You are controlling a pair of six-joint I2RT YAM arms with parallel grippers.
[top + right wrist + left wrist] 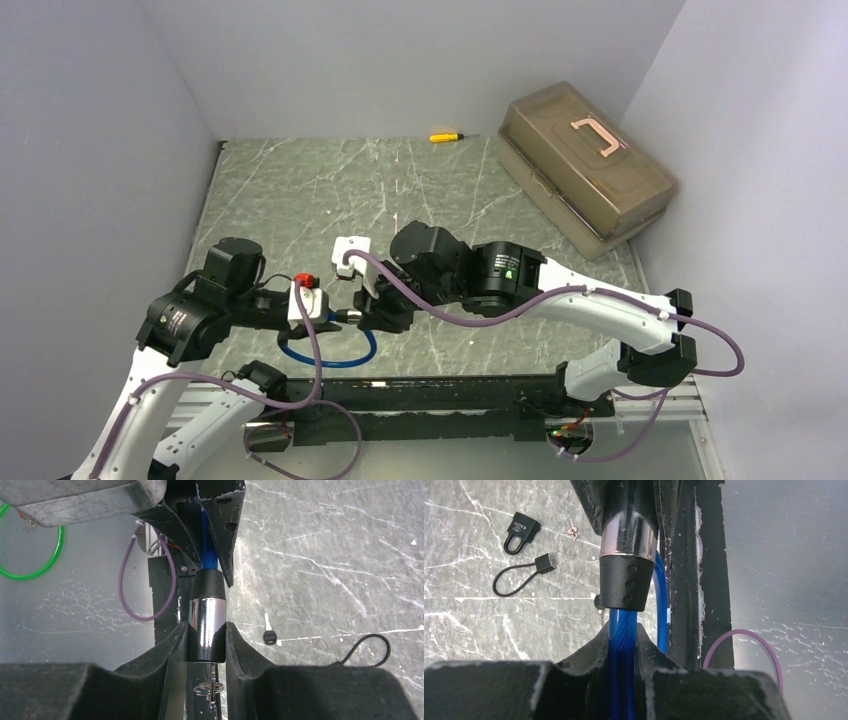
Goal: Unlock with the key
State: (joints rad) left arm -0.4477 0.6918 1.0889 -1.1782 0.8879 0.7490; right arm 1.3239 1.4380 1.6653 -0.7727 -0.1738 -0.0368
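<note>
up front, left claw clamping blue cable, right claw clamping lock barrel, closed toolbox far right

Even, bright overhead light w/ soft shadows; glare on chrome lock.

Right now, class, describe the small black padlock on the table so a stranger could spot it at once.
Start at the grey marbled table, left of the blue cable lock in the left wrist view. Two small black locks lie there; the padlock is the upper one. Unlike the cable-loop lock, it has a rigid shackle and white lettering.
</note>
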